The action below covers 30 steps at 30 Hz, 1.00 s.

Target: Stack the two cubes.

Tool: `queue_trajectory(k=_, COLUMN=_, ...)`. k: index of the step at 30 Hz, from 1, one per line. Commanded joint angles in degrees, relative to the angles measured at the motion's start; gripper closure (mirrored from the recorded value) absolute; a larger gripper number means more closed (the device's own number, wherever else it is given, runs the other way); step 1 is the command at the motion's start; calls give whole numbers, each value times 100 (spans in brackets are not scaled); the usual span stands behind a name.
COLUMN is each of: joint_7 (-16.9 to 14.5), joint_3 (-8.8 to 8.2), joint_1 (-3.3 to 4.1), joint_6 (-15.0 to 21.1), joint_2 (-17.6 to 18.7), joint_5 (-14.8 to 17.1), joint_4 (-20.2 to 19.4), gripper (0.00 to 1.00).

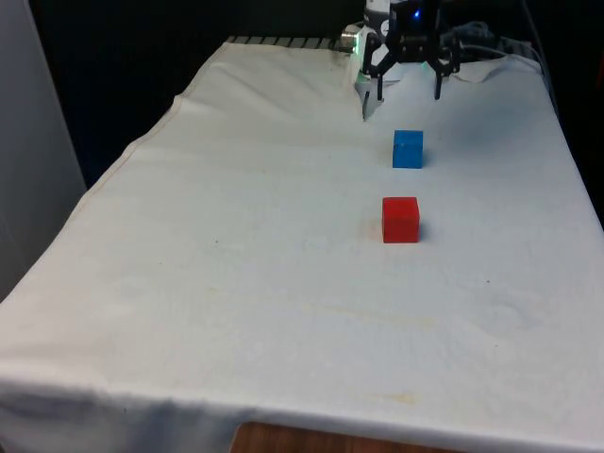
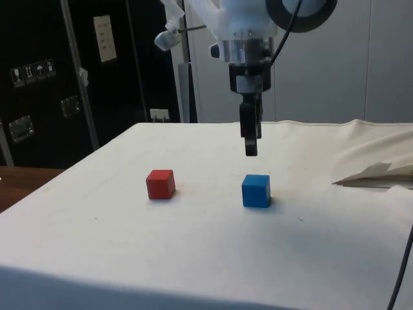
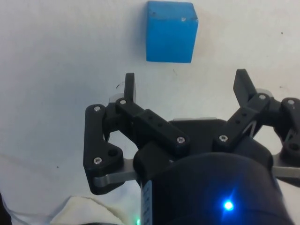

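A blue cube [image 1: 408, 149] rests on the white cloth, with a red cube [image 1: 400, 220] a short way nearer the front camera. In the side view the red cube [image 2: 160, 184] lies left of the blue cube [image 2: 256, 190]. My black gripper [image 1: 408, 94] hangs open above the cloth, directly over the blue cube and clear of it. Seen from the side, the gripper [image 2: 250, 150] is straight above the blue cube. From the wrist, the blue cube [image 3: 170, 31] lies ahead of the spread fingertips of the gripper [image 3: 185, 83], which holds nothing.
The white cloth [image 1: 236, 283] covers the whole table and is rumpled near the far end [image 2: 377, 171]. Cables lie at the far end by the robot's base [image 1: 481, 42]. Dark cabinets stand behind the table in the side view.
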Motion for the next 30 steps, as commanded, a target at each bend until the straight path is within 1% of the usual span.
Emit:
queue_trajectory(k=1, joint_7=57, joint_3=6, joint_1=-17, joint_6=160, joint_2=57, joint_5=-46, joint_4=-34, gripper=0)
queue_trajectory(k=2, joint_7=57, joint_3=6, joint_1=-17, joint_6=206, joint_2=86, joint_5=-46, joint_4=-40, gripper=0)
queue_trajectory(k=3, joint_7=0, joint_3=0, joint_1=0, joint_6=103, joint_2=69, joint_5=0, joint_4=-17, gripper=0)
queue_trajectory(k=4, joint_7=52, joint_3=6, joint_1=-17, joint_6=246, joint_2=120, joint_5=-40, joint_4=-46, gripper=0)
queue_trajectory(k=5, joint_7=40, joint_3=0, joint_1=-17, joint_6=321, joint_2=183, joint_5=-34, joint_4=-52, gripper=0)
queue_trajectory(k=12, joint_7=17, joint_3=0, joint_1=-6, joint_6=470, joint_2=344, joint_5=-11, joint_4=-52, gripper=0)
queue_trajectory(k=13, joint_7=-6, joint_3=0, joint_1=-6, joint_6=384, joint_2=321, joint_5=0, joint_4=-34, gripper=0)
queue_trajectory(k=15, joint_7=0, joint_3=-6, joint_1=-6, joint_6=521, joint_2=407, joint_5=17, joint_4=-52, gripper=0)
queue_trajectory(k=20, joint_7=-57, joint_3=-17, joint_1=6, joint_6=670, joint_2=544, joint_5=97, joint_4=-57, gripper=0)
queue_trajectory(k=21, joint_7=-6, joint_3=-11, joint_1=-6, joint_6=602, joint_2=544, joint_5=17, joint_4=-40, gripper=0)
queue_trajectory(k=22, joint_7=-63, joint_3=-11, joint_1=6, joint_6=705, joint_2=567, joint_5=103, joint_4=-63, gripper=0)
queue_trajectory(k=27, joint_7=-63, joint_3=-6, joint_1=6, joint_6=848, joint_2=699, joint_5=120, joint_4=-63, gripper=0)
queue_trajectory(k=28, joint_7=-63, joint_3=-6, joint_1=6, joint_6=848, joint_2=699, joint_5=120, joint_4=-63, gripper=0)
queue_trajectory(k=29, joint_7=-6, joint_3=-11, joint_1=-11, joint_6=762, joint_2=688, joint_5=29, joint_4=-40, gripper=0)
queue_trajectory(k=30, joint_7=-57, joint_3=-6, joint_1=6, joint_6=900, joint_2=745, joint_5=126, joint_4=-63, gripper=0)
